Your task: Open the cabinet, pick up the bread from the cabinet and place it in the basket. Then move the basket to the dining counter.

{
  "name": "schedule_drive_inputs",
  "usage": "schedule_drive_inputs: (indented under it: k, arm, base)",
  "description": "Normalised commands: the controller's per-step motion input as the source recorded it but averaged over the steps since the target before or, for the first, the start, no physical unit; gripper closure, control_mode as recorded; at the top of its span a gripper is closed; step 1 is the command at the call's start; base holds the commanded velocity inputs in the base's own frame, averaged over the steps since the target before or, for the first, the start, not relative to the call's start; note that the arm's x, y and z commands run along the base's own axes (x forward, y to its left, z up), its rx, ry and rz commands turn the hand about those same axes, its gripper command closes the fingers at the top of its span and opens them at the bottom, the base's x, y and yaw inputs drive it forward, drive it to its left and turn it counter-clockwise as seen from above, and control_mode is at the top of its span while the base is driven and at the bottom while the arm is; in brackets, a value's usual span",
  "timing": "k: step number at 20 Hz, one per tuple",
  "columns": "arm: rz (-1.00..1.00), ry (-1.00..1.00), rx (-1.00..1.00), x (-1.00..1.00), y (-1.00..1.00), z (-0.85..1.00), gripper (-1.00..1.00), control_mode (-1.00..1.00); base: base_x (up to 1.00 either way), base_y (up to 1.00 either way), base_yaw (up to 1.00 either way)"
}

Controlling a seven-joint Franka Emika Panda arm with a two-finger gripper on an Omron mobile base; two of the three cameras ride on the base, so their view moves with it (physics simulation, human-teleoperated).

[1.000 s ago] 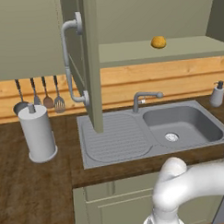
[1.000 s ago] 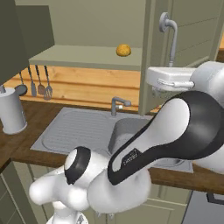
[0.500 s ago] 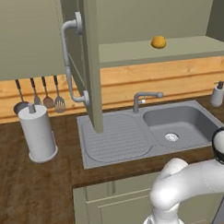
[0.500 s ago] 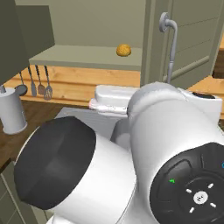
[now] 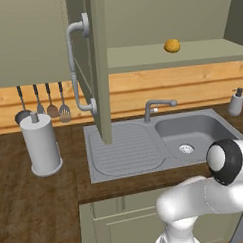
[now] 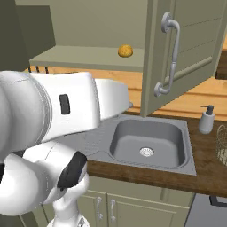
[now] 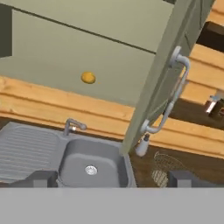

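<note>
Cabinet: olive-grey wall cabinet (image 6: pixel 190 48), both recessed-panel doors swung out, so the shelf is exposed for a reach. Long curved light-grey bar handles (image 5: pixel 77 65) stand clear of everything.
Bread: small round golden-orange bun (image 5: pixel 172 45) sits alone on the open shelf, well above the grey steel sink (image 6: pixel 148 142). I read it as untouched; the pick is not yet made.
Claw: two-finger gripper (image 7: pixel 111 179), jaws spread wide with nothing between them, pulled well back from the shelf. In the hand view it looks down at the bun from in front of the sink, which I take as lining up an approach between the doors.
Basket: brass-coloured wire-mesh bowl basket (image 7: pixel 167 168) on the dark wood worktop just right of the sink, near the white soap dispenser (image 6: pixel 206 119); handy for the drop.
Hard to see: the basket is cut by the frame edge in the right base view and faint in the hand view, probably empty.
</note>
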Motion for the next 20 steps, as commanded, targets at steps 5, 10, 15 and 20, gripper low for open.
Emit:
schedule_drive_inputs:
  k: [5, 10, 15, 20]
  arm:
    - [-0.08, 0.33, -0.59, 0.00, 1.00, 0.00, -1.00, -1.00]
    - [-0.06, 0.37, -0.37, 0.19, 0.68, -0.05, -1.00, -1.00]
    - [0.00, 0.41, -0.11, 0.79, -0.02, -0.53, -1.00, -1.00]
    - [0.00, 0.24, -0.01, 0.78, -0.01, -0.64, -1.00, -1.00]
  base:
    - [0.00, 0.00, 0.00]
    - [0.00, 0.00, 0.00]
    - [0.00, 0.00, 0.00]
    - [0.00, 0.00, 0.00]
